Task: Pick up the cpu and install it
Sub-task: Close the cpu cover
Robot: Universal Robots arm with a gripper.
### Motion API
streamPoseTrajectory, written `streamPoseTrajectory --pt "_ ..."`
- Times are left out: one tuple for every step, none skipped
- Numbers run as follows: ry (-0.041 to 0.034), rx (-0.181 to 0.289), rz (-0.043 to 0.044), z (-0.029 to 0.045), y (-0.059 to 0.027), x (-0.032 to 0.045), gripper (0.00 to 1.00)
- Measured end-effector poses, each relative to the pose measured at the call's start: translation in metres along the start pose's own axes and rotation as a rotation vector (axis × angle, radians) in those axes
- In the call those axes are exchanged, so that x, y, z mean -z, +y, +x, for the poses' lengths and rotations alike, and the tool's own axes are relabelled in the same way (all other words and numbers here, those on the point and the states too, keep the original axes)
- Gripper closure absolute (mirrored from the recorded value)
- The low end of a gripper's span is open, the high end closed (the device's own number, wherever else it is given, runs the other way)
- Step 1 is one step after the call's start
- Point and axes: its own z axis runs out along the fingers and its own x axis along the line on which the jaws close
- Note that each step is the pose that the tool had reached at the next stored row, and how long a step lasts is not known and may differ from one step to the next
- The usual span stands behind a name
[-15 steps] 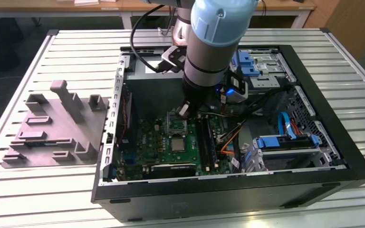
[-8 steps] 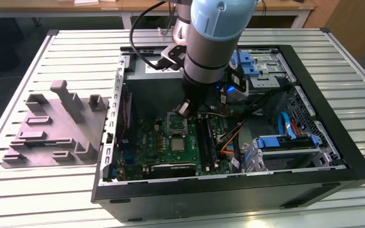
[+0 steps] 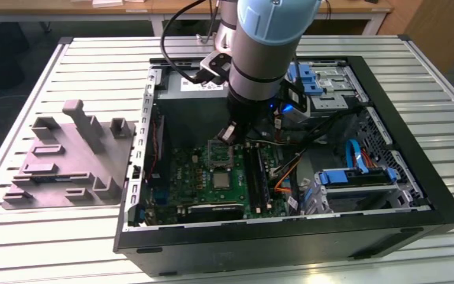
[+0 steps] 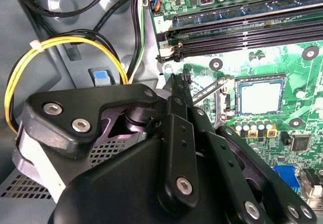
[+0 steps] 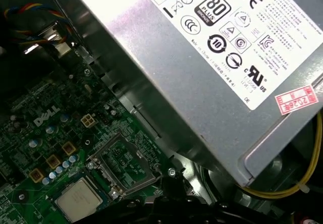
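Observation:
The cpu (image 3: 222, 178) lies flat in its place on the green motherboard (image 3: 191, 171), a small silvery square with a pale rim (image 5: 78, 200), (image 4: 260, 95). Beside it the metal-framed socket cover (image 5: 123, 162) stands hinged open (image 3: 220, 152), and its thin lever (image 4: 209, 90) sticks out. My gripper (image 3: 229, 134) hangs just above that open cover, apart from the cpu. Its black fingers meet at the tips (image 4: 177, 80) with nothing seen between them.
The big grey power supply (image 5: 227, 57) with its white label sits close behind the gripper. Yellow and black cables (image 4: 60, 47) loop nearby. Memory slots (image 4: 242, 32) flank the socket. Blue drive bays (image 3: 353, 177) fill the case's right; a grey fixture (image 3: 69, 160) stands outside it.

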Motion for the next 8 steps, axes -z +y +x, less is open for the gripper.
streamPoseTrajectory --pt "0.0001 0.0 0.0 0.0 0.0 0.0 0.89" --pt "0.0001 0.0 0.0001 0.0 0.0 0.0 0.89" --pt "0.0002 0.0 0.0001 0.0 0.0 0.0001 0.89" --pt "0.0002 0.0 0.0001 0.0 0.0 0.0001 0.89" --pt "0.0003 0.0 0.0001 0.0 0.0 0.0001 0.89" --pt "0.0003 0.0 0.0001 0.0 0.0 0.0001 0.89" --pt "0.0002 0.0 0.0001 0.0 0.0 0.0001 0.89" --pt "0.0003 0.0 0.0002 0.0 0.0 0.0001 0.89"
